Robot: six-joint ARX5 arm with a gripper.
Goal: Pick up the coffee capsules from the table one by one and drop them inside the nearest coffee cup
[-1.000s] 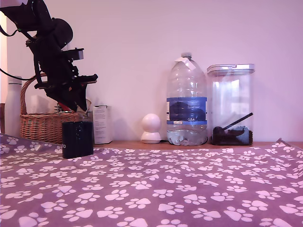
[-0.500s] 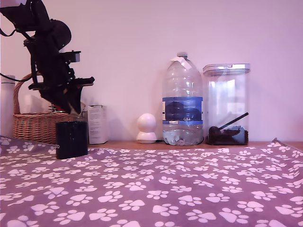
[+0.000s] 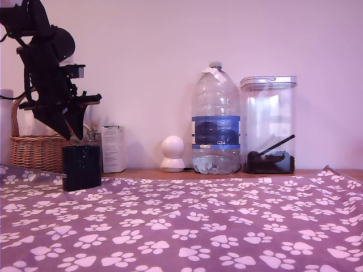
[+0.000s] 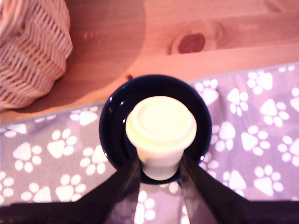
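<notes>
In the wrist view, my gripper [image 4: 160,164] is shut on a pale yellow coffee capsule [image 4: 160,122], its black fingers [image 4: 122,186] pressing on the narrow end. The capsule hangs right above the round mouth of the black coffee cup [image 4: 111,127], which stands at the edge of the paw-print cloth on the table [image 4: 261,140]. In the exterior view the cup [image 3: 81,167] stands at the left, and the gripper [image 3: 72,134] hovers a little above its rim. I cannot make out the capsule there. No other capsule shows on the cloth [image 3: 215,226].
A wicker basket [image 3: 33,152] stands behind the cup at the exterior view's left and appears close beside it in the wrist view [image 4: 28,51]. Along the wooden far edge stand a white carton [image 3: 113,148], a white round device [image 3: 172,154], a large water bottle [image 3: 215,127] and a clear container [image 3: 267,124].
The whole exterior picture has slid a little to the left. The arm has drifted left with it, and the gripper stays just above the cup.
</notes>
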